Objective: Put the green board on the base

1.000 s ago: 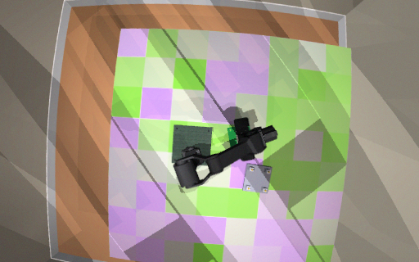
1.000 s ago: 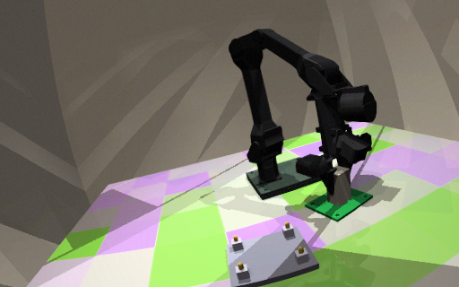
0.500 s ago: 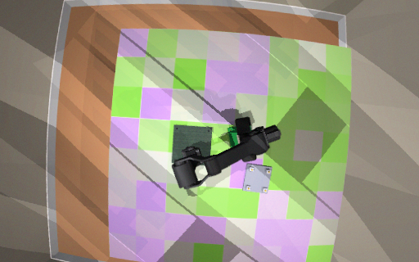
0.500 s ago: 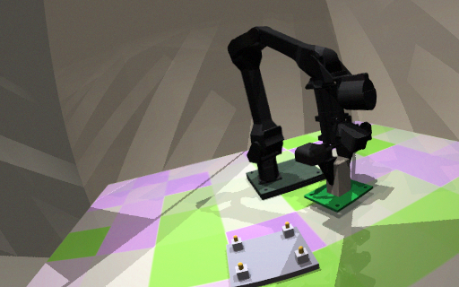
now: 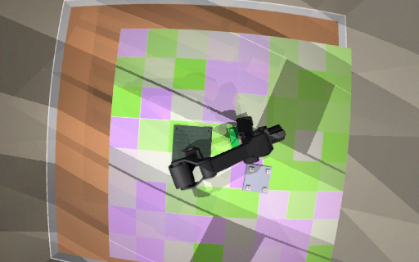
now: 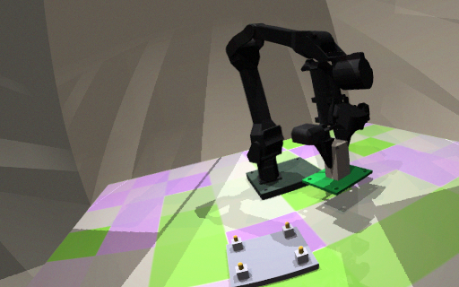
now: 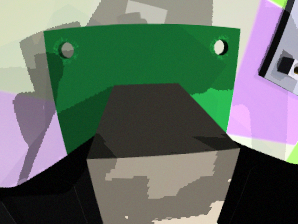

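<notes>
- Brown-grey surroundings (image 5: pixel 380 164) (image 6: pixel 134 90) enclose our scene, striped with broad shadows.
- Across the table, we have a checked mat (image 5: pixel 164 237) (image 6: pixel 188 251) (image 7: pixel 255 100) in green, lilac and off-white.
- Our arm (image 5: pixel 229 160) (image 6: pixel 255 90) rises at the far side of the exterior view and bends down to the right.
- The base (image 5: pixel 258 178) (image 6: pixel 264 256) (image 7: pixel 290 40) lies near, left of the board in that view, its posts bare.
- We see the board (image 5: pixel 233 137) (image 6: pixel 336 185) (image 7: pixel 140 55) farther off to the right, handle side up; its shadow falls apart from it, so we judge it just off the mat.
- Our gripper (image 5: pixel 241 139) (image 6: pixel 339 154) (image 7: pixel 150 133) is clamped on the handle (image 6: pixel 342 163) (image 7: pixel 145 120). We judge the lift is in hand; next we should raise the board past pin height and carry it level toward the near side.
- The pins (image 5: pixel 251 169) (image 6: pixel 287 224) must then meet the corner holes (image 7: pixel 67 50), so we need to square the board before lowering.
</notes>
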{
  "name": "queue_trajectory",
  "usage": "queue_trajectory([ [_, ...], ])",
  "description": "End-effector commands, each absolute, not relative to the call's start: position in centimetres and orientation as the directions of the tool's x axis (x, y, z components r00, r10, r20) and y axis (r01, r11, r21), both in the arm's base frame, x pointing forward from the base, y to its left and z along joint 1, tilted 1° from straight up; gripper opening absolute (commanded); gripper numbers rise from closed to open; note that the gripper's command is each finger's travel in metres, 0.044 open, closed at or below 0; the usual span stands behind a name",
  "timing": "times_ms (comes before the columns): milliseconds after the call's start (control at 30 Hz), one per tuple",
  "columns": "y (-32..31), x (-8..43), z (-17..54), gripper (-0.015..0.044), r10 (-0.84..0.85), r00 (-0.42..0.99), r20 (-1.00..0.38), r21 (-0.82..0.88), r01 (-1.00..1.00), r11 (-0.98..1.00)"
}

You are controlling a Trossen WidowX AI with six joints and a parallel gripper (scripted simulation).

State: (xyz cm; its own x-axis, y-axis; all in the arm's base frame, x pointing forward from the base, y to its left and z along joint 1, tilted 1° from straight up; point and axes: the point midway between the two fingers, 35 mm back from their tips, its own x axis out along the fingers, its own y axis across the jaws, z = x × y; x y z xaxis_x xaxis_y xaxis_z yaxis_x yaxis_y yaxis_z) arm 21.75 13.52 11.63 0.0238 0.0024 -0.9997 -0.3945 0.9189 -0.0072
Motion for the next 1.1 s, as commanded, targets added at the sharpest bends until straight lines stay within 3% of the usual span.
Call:
queue_trajectory([
  [0, 13.5, 21.7, 13.1, 0.0000, 0.009, 0.036, -0.999, -0.006, -0.394, 0.919],
  [1067, 10.0, 26.0, 14.1, 0.0000, 0.000, 0.042, -0.999, -0.012, -0.274, 0.962],
])
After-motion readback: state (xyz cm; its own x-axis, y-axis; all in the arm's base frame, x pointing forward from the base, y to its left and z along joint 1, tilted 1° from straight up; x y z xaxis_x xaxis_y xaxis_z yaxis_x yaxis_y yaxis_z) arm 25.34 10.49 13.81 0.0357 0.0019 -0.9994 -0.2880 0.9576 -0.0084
